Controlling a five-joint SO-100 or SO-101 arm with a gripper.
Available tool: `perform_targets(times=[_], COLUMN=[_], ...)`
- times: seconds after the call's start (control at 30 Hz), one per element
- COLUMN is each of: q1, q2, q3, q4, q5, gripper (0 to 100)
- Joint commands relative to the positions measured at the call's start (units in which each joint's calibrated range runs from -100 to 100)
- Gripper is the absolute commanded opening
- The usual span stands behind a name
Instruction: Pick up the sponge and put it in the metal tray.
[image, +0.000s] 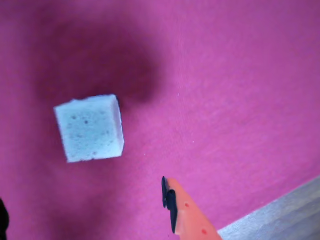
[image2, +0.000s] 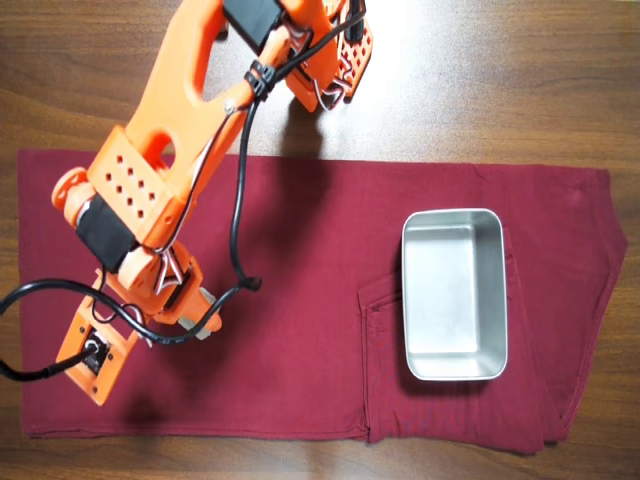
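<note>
While hovering over cloth, gripper empty, not touching sponge. Only one orange finger with dark pad visible in wrist view, entering from bottom edge; second finger's dark tip just in frame at lower left edge, so jaws wide open. Sponge lying flat on magenta cloth, up and left of that finger, clear gap between, dark shadow above it. In overhead view, sponge mostly hidden beneath orange arm near left part of cloth. Metal tray on right part of cloth, well apart from arm, inside bare and shiny. Wooden table bordering cloth.
</note>
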Motion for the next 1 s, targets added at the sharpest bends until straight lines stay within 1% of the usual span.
perform_targets(times=[0.0,0.1,0.2,0.27,0.33,0.37,0.43,0.47,0.63,0.83,0.9,0.97], q1=[-0.8,-1.7,-2.4,-3.3,-3.9,-3.9,-4.4,-4.8,-5.7,-4.9,-5.3,-7.7], q2=[2.6,7.9,11.6,13.6,14.4,14.7,15.1,15.1,14.9,17.2,13.8,9.0], q3=[-2.4,-4.4,-5.4,-7.4,-8.1,-8.1,-8.1,-8.1,-8.0,-8.0,-8.4,-12.6], q4=[-0.9,-3.1,-5.7,-5.6,-5.9,-6.3,-5.9,-5.6,-6.3,-7.6,-7.0,-2.5], q5=[-0.7,-1.7,-2.3,-3.1,-3.6,-3.8,-4.5,-4.8,-6.8,-7.4,-7.3,-7.1], gripper=[37,33,31,31,27,23,6,0,0,0,0,0])
